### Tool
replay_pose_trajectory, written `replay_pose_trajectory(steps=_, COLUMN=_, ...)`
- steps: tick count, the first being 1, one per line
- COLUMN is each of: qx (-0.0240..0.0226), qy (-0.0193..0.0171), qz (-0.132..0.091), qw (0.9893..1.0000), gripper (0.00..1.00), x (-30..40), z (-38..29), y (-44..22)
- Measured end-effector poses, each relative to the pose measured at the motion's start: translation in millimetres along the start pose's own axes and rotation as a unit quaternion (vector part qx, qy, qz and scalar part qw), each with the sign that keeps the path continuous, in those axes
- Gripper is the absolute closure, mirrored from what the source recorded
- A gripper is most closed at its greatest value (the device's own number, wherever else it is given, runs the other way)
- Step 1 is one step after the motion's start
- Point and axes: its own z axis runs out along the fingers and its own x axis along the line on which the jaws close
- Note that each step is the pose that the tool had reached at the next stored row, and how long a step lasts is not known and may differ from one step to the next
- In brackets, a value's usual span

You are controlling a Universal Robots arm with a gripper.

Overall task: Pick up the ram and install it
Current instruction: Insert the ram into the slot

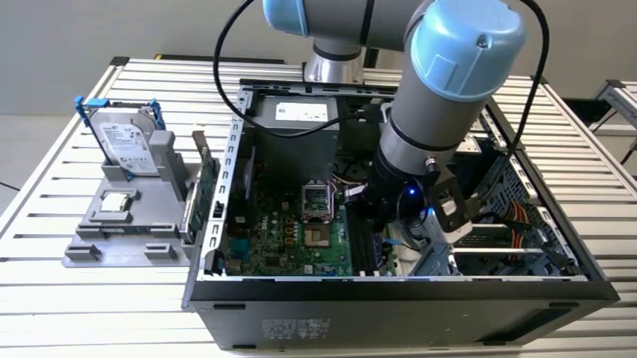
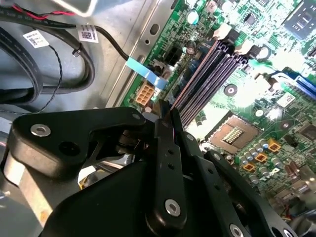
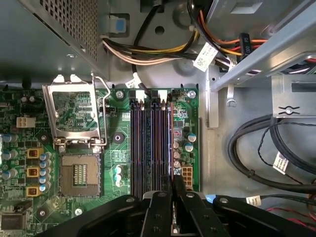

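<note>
My gripper (image 1: 383,239) is down inside the open computer case, over the black memory slots (image 3: 148,143) of the green motherboard (image 1: 289,239). In both wrist views the two black fingers stand close together on a thin board seen edge-on, the ram (image 3: 171,143). It stands upright along the outermost slot, the one nearest the motherboard's edge. The gripper (image 3: 173,183) grips one end of the ram (image 2: 191,74). The gripper (image 2: 165,111) looks shut on it. How deep the ram sits in the slot is not visible.
The open CPU socket (image 3: 79,173) lies beside the slots. Cable bundles (image 3: 256,158) and a drive cage (image 1: 497,224) crowd the other side. Outside the case, on the exterior view's left, a grey holder (image 1: 119,231) carries a hard drive (image 1: 130,145) and a green card (image 1: 206,190).
</note>
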Motion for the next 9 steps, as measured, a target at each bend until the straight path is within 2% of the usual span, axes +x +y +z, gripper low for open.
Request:
replay_pose_trajectory(steps=2, qx=0.0036, qy=0.0002, qz=-0.004, qw=1.0000, gripper=1.00, x=0.1, z=-0.2, y=-0.1)
replay_pose_trajectory(steps=6, qx=0.0148, qy=0.0007, qz=-0.011, qw=0.9998, gripper=1.00, x=0.4, z=-0.2, y=0.2)
replay_pose_trajectory(steps=9, qx=0.0165, qy=0.0005, qz=-0.011, qw=0.9998, gripper=1.00, x=0.8, z=0.5, y=2.0)
